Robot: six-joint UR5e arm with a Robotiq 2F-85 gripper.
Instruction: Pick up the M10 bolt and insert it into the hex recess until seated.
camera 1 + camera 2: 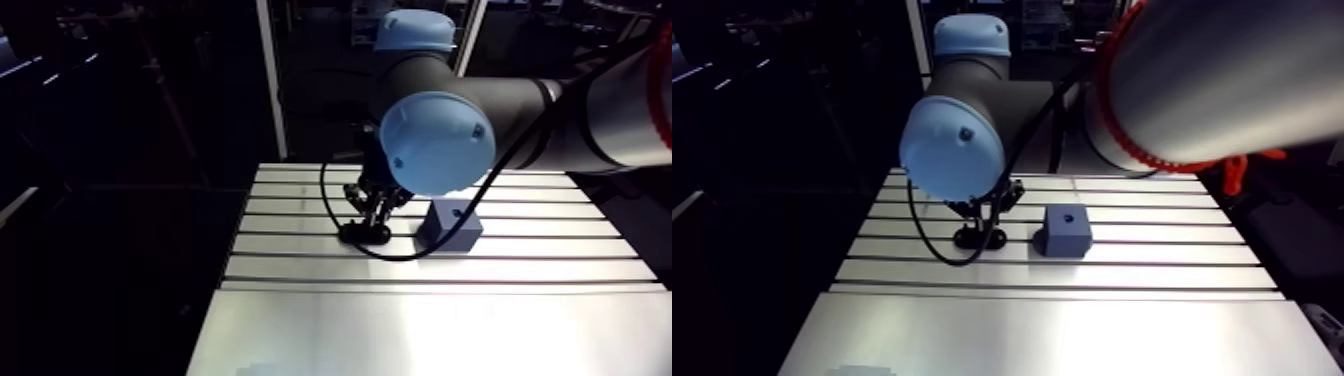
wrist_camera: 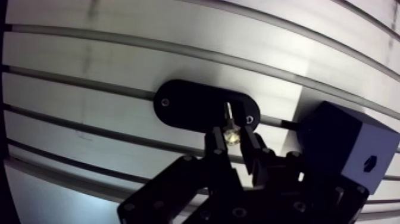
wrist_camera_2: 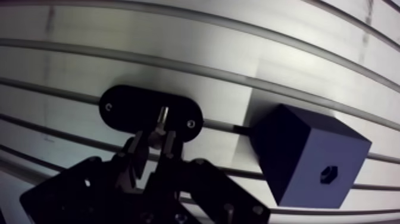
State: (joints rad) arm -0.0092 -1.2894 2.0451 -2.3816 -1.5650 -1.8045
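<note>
Table point(image 1: 430, 330): slotted alu, ribbed.
Block point(image 1: 449, 224): matte dark cube w/ hex recess point(image 3: 328, 174), 3 o'clock of plate.
Plate point(image 2: 184, 104): black flat oval.
M10 bolt point(image 2: 230, 134): shiny, over plate's centre.
Gripper point(image 2: 231, 140): points down, fingers narrowly apart, pinching bolt.

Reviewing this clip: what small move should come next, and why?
Probably a short straight lift. The gripper appears shut on the bolt, whose shank sits in the black holder; the block with its hex recess stands beside it, so the bolt likely must clear the holder before any sideways travel.
</note>
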